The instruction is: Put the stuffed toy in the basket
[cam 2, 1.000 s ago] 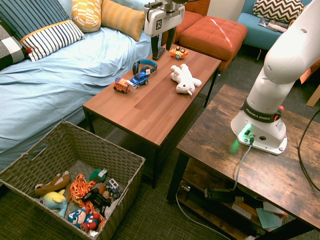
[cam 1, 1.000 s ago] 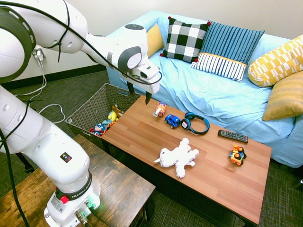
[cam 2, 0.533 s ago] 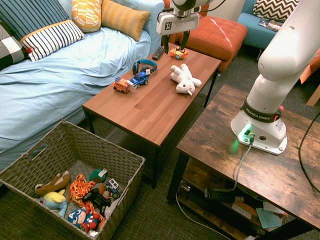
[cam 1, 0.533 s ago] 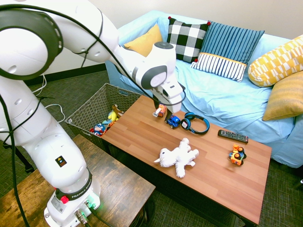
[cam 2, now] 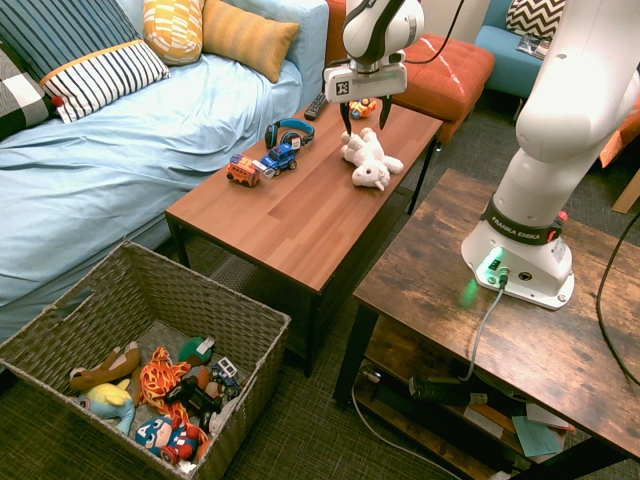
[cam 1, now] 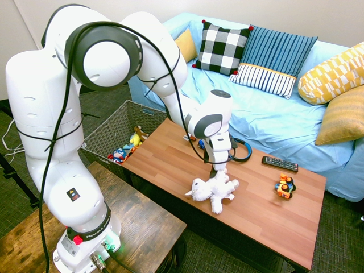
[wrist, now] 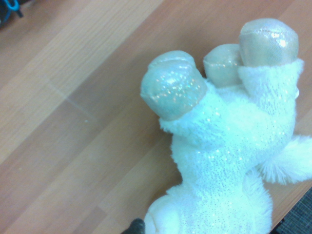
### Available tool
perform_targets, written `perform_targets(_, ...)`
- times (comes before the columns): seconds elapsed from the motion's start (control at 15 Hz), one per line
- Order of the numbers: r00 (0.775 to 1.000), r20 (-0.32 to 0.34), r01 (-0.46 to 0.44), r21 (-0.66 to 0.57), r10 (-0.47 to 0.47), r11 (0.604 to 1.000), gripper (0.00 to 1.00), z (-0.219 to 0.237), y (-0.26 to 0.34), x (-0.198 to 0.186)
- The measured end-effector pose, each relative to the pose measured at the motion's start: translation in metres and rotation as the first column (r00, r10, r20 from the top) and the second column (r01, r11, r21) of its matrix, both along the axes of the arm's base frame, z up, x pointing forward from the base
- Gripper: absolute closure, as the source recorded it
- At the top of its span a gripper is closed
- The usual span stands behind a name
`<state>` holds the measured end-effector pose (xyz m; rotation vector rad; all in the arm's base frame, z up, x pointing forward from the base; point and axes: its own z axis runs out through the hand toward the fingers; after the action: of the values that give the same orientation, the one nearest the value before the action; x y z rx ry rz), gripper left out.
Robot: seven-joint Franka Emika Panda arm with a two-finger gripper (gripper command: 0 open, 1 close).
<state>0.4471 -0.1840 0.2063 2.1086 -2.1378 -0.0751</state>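
Note:
The white stuffed toy point(cam 1: 214, 190) lies splayed on the wooden coffee table point(cam 1: 170, 165), nearer its front edge. My gripper point(cam 1: 222, 169) hangs directly above the toy's far end, pointing down, open, with its fingertips just over the plush and nothing between them. The second exterior view shows the open gripper point(cam 2: 365, 116) straddling the top of the toy point(cam 2: 369, 160). Close up in the wrist view, the toy point(wrist: 229, 161) shows its glittery hooves. The wicker basket point(cam 1: 111, 132) stands on the floor off the table's left end, with several toys inside point(cam 2: 150, 262).
On the table's far side lie blue headphones point(cam 2: 288, 130), a blue car point(cam 2: 281, 157) and a red car point(cam 2: 243, 170). A remote point(cam 1: 280, 164) and an orange toy car point(cam 1: 285, 186) sit toward the right end. The blue sofa point(cam 1: 267, 114) with cushions runs behind the table.
The arm has swung from above the table's far side across to the stuffed toy and come down over it. The gripper stays open. The toy has not moved.

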Motion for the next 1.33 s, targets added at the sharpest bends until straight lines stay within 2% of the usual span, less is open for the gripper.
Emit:
perform_targets(0.33,0.995,-0.041,0.096,0.034,-0.094,0.995,0.00,-0.043,-0.009,-0.013)
perform_targets(0.87,0.985,-0.023,0.171,0.002,-0.171,0.985,0.00,-0.088,-0.031,-0.014)
perform_targets(0.93,0.985,-0.022,0.174,-0.001,-0.174,0.985,1.00,-0.092,-0.031,-0.012)
perform_targets(1.33,0.985,-0.010,0.172,-0.005,-0.172,0.985,1.00,-0.109,-0.034,-0.001)
